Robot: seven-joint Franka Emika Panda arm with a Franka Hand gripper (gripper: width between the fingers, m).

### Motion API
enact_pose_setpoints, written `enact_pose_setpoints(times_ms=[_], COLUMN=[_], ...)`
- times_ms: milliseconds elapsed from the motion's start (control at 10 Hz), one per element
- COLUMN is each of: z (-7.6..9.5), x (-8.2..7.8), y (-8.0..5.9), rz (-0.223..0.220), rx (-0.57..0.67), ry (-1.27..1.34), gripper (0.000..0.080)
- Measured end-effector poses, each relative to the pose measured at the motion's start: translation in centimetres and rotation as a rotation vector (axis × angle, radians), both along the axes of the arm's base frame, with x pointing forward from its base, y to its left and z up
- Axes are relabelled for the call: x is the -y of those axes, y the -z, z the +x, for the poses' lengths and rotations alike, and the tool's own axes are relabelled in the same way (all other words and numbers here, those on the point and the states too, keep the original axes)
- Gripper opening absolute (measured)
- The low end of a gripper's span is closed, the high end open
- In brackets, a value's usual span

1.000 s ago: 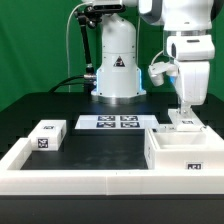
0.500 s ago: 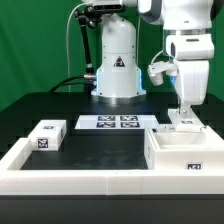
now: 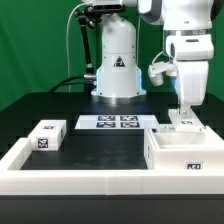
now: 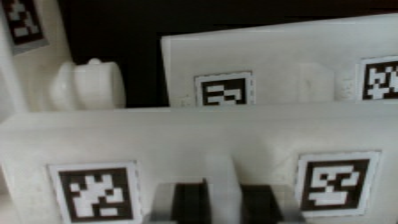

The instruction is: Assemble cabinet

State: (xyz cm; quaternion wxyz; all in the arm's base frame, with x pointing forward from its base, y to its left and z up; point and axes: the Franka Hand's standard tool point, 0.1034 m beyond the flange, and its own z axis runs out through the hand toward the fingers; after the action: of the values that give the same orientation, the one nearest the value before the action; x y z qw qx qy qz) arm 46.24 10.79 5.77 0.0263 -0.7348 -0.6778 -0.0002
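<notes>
The cabinet, a large open white box with a tag on its front, stands at the exterior view's right. Just behind it lies a smaller white tagged part. My gripper is down on that part. In the wrist view the two dark fingers stand close together with a thin white strip of the part between them. Tags sit on either side. A bigger white tagged panel rises beyond it. Another small white tagged block lies at the exterior view's left.
The marker board lies mid-table before the robot base. A long low white border wall runs along the front. A white knob-like piece shows beside the panel in the wrist view.
</notes>
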Motion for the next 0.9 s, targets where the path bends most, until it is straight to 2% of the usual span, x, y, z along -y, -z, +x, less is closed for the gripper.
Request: enact_pose_setpoints(times_ms=[600,900], z=[4.9,5.3], x=[0.0,-0.1], y=[-0.2,-0.3], rz=[0.017,0.019], rx=[0.016,0.021], ry=[-0.011,-0.008], gripper=[0.007,0.007])
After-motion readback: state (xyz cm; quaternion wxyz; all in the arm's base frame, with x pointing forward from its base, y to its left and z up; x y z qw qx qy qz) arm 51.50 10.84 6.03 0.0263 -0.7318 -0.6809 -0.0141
